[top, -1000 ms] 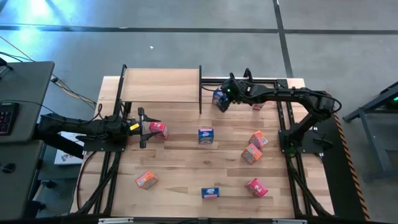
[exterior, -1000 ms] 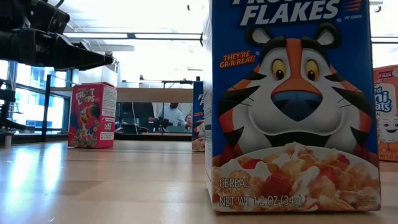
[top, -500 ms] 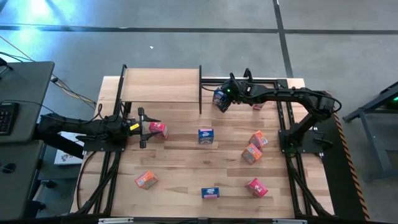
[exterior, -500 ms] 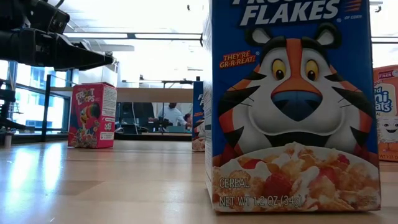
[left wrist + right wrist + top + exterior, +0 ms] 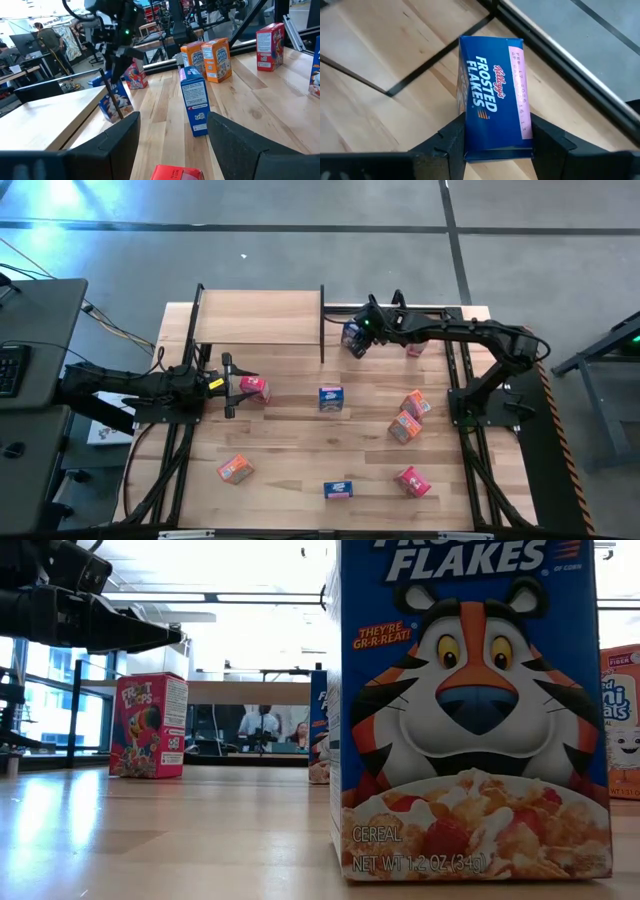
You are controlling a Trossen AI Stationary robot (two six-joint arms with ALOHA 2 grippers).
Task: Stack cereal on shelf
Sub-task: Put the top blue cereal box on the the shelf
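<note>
The right gripper (image 5: 497, 142) has closed its fingers on a blue cereal box (image 5: 353, 337) at the table's far side, just right of the shelf (image 5: 258, 316). It should lift straight before swinging left. The left gripper (image 5: 228, 385) waits open beside a pink-red box (image 5: 254, 388).

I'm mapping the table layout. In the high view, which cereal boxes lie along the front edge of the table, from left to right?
Orange box → blue box → pink-red box.
</note>
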